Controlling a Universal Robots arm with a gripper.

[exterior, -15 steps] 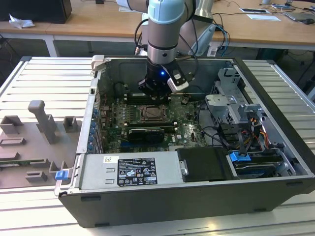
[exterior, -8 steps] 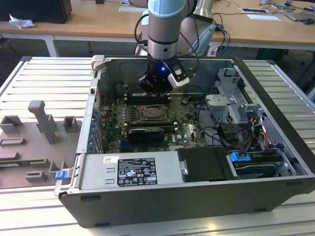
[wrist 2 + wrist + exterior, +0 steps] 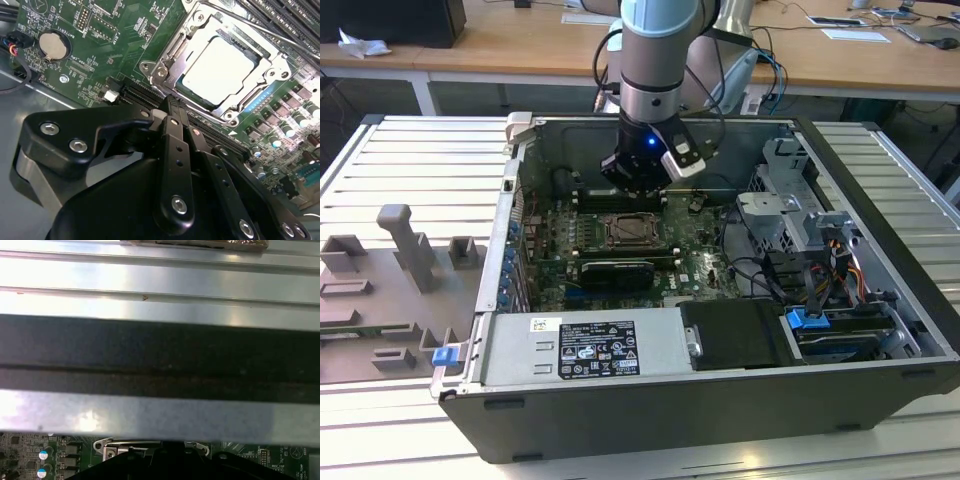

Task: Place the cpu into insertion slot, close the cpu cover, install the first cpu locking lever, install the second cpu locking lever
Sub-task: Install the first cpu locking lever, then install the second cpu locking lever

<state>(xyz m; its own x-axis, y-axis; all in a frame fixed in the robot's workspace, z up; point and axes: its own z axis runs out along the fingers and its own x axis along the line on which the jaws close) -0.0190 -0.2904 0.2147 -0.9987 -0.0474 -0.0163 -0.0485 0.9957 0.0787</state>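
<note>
The cpu point(image 3: 218, 70), pale silver and square, lies flat in the insertion slot point(image 3: 165, 70) on the green motherboard. The cpu cover point(image 3: 270, 62) is folded down around it, its window framing the chip. A thin metal lever rod point(image 3: 280, 36) runs along the slot's far edge. My gripper point(image 3: 176, 111) hovers just off one corner of the slot, its black fingers point(image 3: 172, 130) pressed together with nothing between them. In the exterior view the gripper point(image 3: 638, 182) hangs inside the open case, just behind the insertion slot point(image 3: 634, 232).
A long black graphics card point(image 3: 617, 270) lies in front of the slot. Memory slots point(image 3: 295, 20) and a coin battery point(image 3: 52, 45) flank it. Drive cages and cables point(image 3: 800, 250) fill the case on the exterior view's right. The case wall point(image 3: 160, 357) is close by.
</note>
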